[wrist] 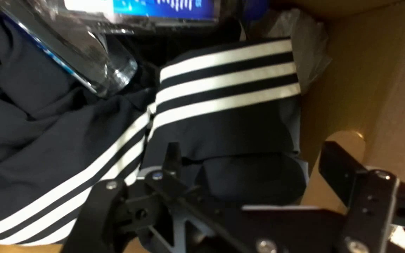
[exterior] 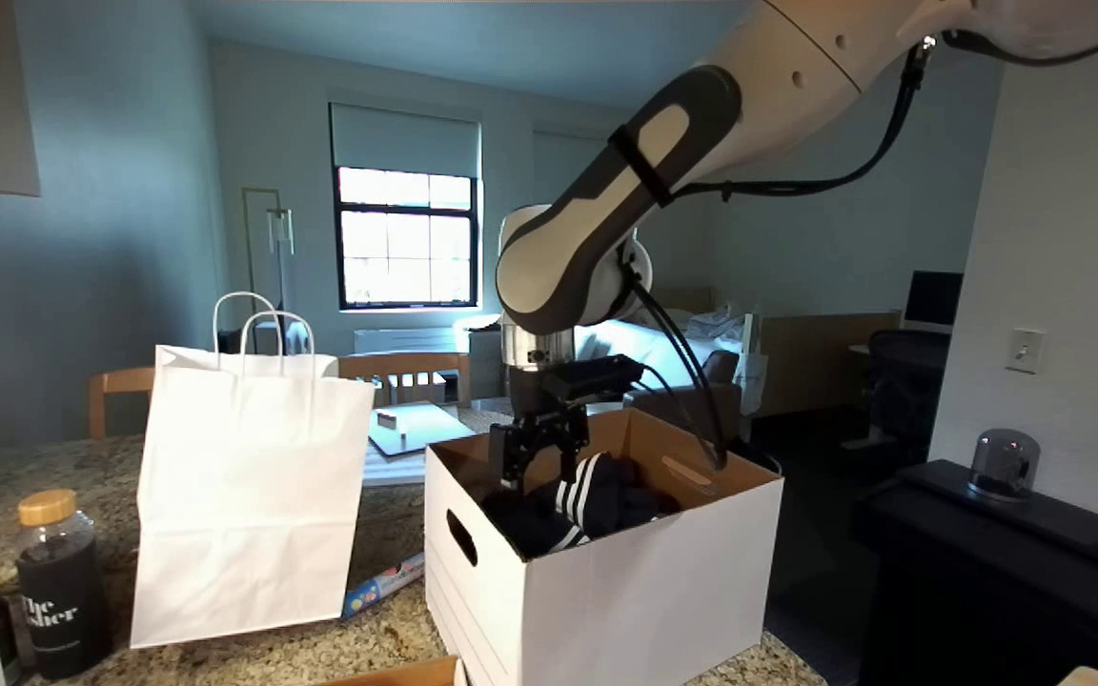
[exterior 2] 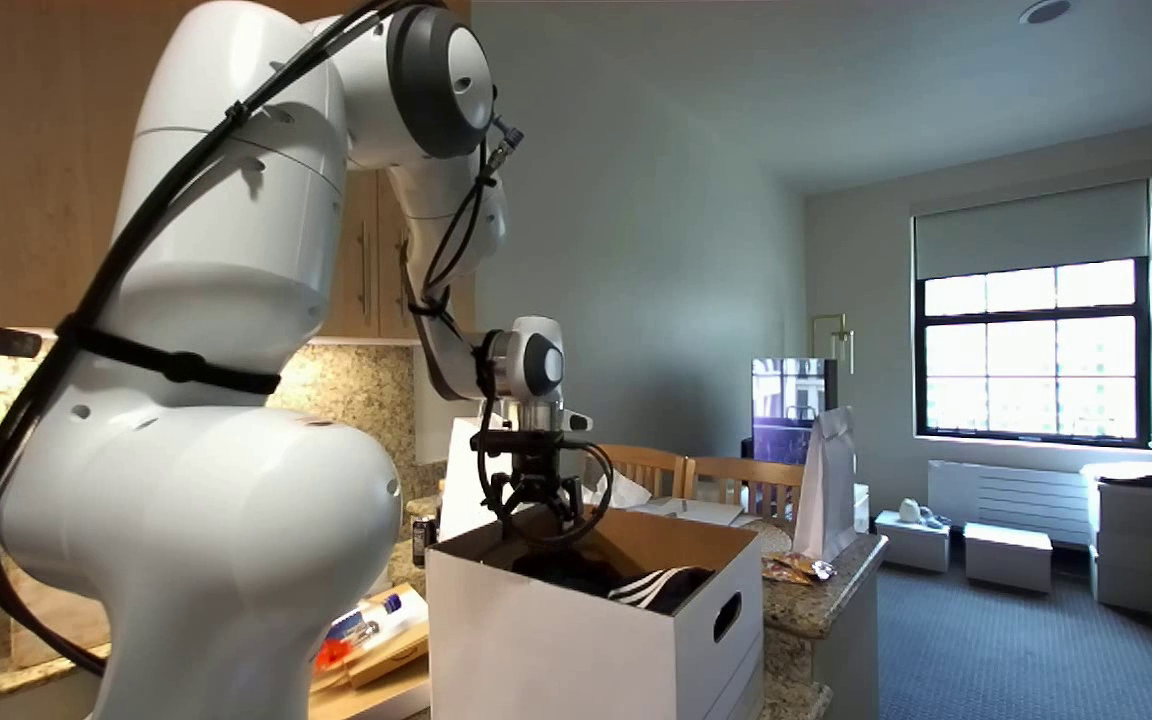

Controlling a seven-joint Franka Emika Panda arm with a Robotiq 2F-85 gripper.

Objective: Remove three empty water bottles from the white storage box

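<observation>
Inside the white box (exterior: 644, 591) lie two water bottles (wrist: 164, 10) and striped clothing (wrist: 223, 130)

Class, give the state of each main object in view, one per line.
Gripper: open, empty
White storage box: upright, open-topped
Water bottles: two visible, lying on their sides
Striped clothing: rumpled
Paper bag: standing upright
Dark jar: upright, lid on
Window shade: partly lowered
</observation>
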